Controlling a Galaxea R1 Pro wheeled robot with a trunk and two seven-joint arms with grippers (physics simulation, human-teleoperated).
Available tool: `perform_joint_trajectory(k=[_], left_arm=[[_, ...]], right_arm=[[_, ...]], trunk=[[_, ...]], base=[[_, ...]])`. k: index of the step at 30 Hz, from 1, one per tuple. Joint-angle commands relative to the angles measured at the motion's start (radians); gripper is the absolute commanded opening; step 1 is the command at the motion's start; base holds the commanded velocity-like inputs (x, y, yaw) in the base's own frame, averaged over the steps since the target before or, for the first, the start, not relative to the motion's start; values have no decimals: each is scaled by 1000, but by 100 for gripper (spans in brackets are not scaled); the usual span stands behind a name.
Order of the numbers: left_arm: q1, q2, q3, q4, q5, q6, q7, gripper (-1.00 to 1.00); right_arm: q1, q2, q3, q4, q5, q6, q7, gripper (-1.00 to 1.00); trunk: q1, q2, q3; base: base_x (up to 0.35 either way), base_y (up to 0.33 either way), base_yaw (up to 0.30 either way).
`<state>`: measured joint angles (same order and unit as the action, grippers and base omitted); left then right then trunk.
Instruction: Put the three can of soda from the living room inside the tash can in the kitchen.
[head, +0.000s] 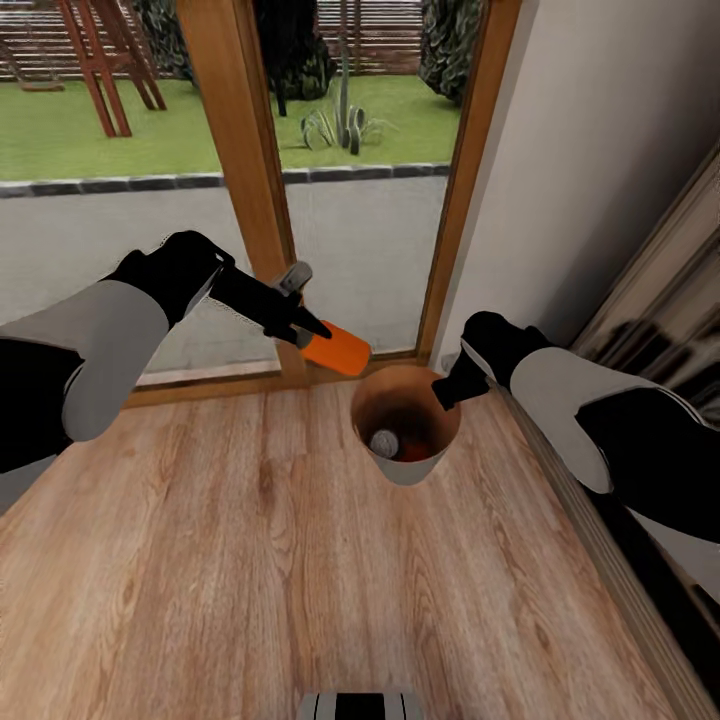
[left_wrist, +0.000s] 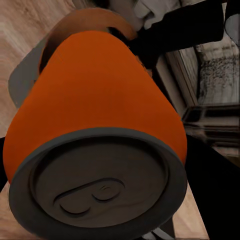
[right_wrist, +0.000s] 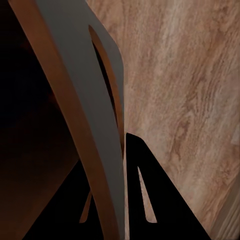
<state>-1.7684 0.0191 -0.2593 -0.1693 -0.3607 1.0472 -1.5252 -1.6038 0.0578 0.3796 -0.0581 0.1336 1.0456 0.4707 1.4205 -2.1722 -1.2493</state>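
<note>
My left gripper (head: 312, 333) is shut on an orange can of soda (head: 340, 351), held tilted just above the back-left rim of the tash can (head: 410, 470). The left wrist view shows this can (left_wrist: 100, 100) close up, its dark end toward the camera and the bin (left_wrist: 27, 75) behind it. Inside the bin lies another can with a silvery top (head: 384, 442), with a patch of orange beside it. My right gripper (head: 447, 392) is shut on the bin's right rim. In the right wrist view a dark finger (right_wrist: 150, 200) sits outside the bin wall (right_wrist: 85, 100).
The bin stands on pale wood floor (head: 250, 560) in a corner. Wood-framed glass doors (head: 240, 150) to a garden are behind it, a pale wall (head: 600, 150) at the right, and dark glossy furniture (head: 660, 340) along the right edge. Open floor lies in front.
</note>
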Motion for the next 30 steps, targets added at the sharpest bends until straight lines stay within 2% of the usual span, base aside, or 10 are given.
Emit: perform_joint_trajectory(k=[1, 5, 8, 11, 14, 18, 20, 22, 23, 30], left_arm=[[0, -8, -2, 0, -1, 0, 0, -100], [1, -64, -2, 0, -2, 0, 0, -100], [1, -88, -2, 0, -4, 0, 2, -100], [2, -104, -12, 1, -4, 0, 6, -100], [5, -122, -60, -4, -3, 0, 10, -100], [11, -131, -73, -8, -2, 0, 26, -100], [14, -134, -76, -9, -1, 0, 60, -100], [33, -145, -79, -10, 2, 0, 141, -100], [40, -149, -78, -11, 3, 0, 160, -100], [103, -162, -78, -55, 5, 0, 249, -100]], right_arm=[[0, 3, -7, 0, -8, 2, 4, -100], [1, 25, -7, 0, -8, 2, 2, -100], [1, 44, -6, 0, -8, 2, 1, -100], [1, 56, -6, 0, -8, 2, -1, -100], [1, 78, -5, -20, -8, 2, -3, -100], [1, 90, -4, -29, -8, 2, -4, -100], [1, 94, -5, -32, -9, 2, -4, -100], [1, 99, -5, -34, -11, 2, -4, -100], [1, 99, -5, -35, -14, 2, -4, -100], [1, 101, -5, -37, -25, 2, -4, -100]], trunk=[[-4, 7, 3], [-19, 35, 16], [-31, 56, 25], [-42, 77, 35], [-54, 98, 44], [-58, 105, 47], [-58, 105, 47], [-58, 105, 47], [-58, 105, 47], [-58, 105, 47]], base=[[0, 0, 0], [0, 0, 0], [0, 0, 0], [0, 0, 0], [0, 0, 0], [0, 0, 0], [0, 0, 0], [0, 0, 0], [0, 0, 0], [0, 0, 0]])
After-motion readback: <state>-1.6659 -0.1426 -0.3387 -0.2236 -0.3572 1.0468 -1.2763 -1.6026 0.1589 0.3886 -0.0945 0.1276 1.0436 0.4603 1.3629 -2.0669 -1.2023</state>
